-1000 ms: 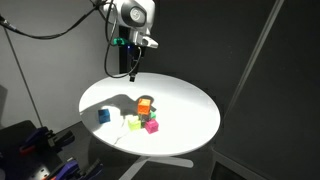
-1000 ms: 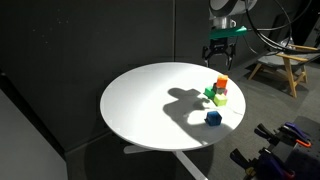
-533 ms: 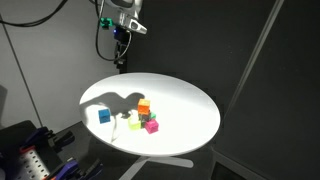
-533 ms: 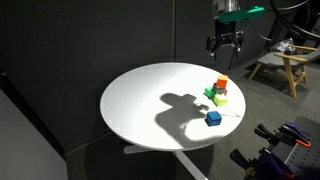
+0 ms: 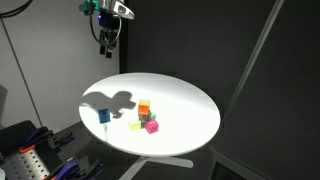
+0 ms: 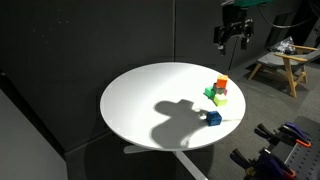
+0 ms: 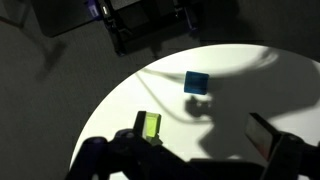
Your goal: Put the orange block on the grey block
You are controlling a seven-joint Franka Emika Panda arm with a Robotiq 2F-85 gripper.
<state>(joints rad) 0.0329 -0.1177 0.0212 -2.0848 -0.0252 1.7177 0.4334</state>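
Note:
The orange block (image 5: 144, 104) sits on top of the cluster of cubes near the table's edge and also shows in the other exterior view (image 6: 221, 82). It rests on a dull cube, the grey block (image 5: 145, 113), which is too small to see clearly. My gripper (image 5: 105, 42) hangs high above the table, well away from the cubes; it is open and empty in both exterior views (image 6: 233, 38). In the wrist view my gripper (image 7: 190, 150) shows as dark fingers set wide apart; the orange and grey blocks are out of that view.
A pink cube (image 5: 152, 126), a yellow-green cube (image 5: 136, 124) and a green cube (image 6: 211, 95) crowd the stack. A blue cube (image 5: 104, 116) stands apart near the round white table's rim (image 5: 200, 140). The wrist view shows the blue cube (image 7: 197, 82) and yellow-green cube (image 7: 151, 126).
My gripper has risen and drawn away from the cubes, empty. Its shadow has slid across the table. The cubes have not moved.

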